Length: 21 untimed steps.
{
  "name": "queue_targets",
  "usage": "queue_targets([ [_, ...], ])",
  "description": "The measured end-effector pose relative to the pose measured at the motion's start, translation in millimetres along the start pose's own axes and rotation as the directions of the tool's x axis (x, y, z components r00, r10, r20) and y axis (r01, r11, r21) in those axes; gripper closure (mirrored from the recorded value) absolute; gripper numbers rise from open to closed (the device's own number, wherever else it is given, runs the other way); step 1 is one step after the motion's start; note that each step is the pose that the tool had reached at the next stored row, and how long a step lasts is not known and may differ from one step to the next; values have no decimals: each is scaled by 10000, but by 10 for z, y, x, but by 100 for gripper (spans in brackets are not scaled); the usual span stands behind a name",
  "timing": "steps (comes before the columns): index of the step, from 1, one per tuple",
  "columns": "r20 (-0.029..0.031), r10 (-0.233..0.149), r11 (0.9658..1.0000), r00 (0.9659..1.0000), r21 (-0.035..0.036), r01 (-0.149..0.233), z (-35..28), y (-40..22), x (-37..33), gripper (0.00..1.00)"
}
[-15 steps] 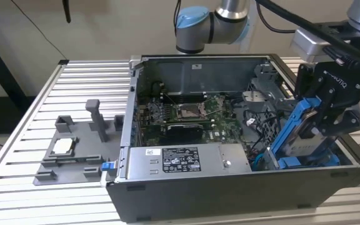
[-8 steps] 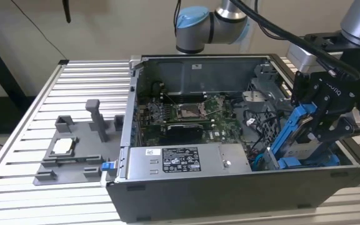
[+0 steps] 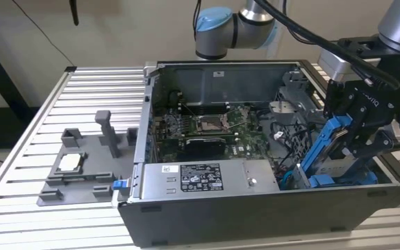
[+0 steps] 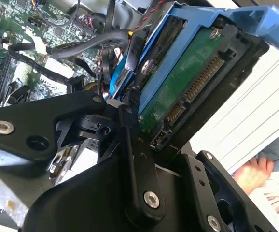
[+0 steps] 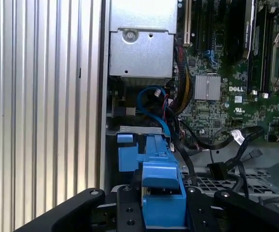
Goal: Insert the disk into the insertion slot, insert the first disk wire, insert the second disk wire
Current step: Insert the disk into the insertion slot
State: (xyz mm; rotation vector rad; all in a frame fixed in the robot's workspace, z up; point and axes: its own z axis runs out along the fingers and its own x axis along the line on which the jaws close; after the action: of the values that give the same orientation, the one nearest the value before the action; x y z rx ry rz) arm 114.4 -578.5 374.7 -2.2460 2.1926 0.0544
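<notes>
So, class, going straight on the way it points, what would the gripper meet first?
Probably the slot, just below the disk that the gripper holds. Depth is unclear, and loose cables lie close beside that line.

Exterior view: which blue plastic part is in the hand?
The blue disk carrier, tilted at the case's end on the exterior view's right, gripped by the hand. The small blue tab by the silver box sits untouched.

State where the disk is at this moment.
At the exterior view's right, the disk sits tilted in the gripper at the open computer case's near corner, beside the silver power supply box.
</notes>
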Motion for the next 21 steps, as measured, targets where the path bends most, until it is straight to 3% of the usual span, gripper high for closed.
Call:
queue_targets([
  [4, 1, -2, 10000, 10000, 2, 2, 0, -1, 0, 66],
  [5, 1, 0, 10000, 10000, 2, 0, 0, 0, 0, 59],
  [14, 0, 0, 10000, 10000, 8, 0, 0, 0, 0, 59],
  [17, 0, 0, 10000, 10000, 10, 0, 0, 0, 0, 45],
  [21, -2, 0, 10000, 10000, 10, 0, 0, 0, -1, 45],
])
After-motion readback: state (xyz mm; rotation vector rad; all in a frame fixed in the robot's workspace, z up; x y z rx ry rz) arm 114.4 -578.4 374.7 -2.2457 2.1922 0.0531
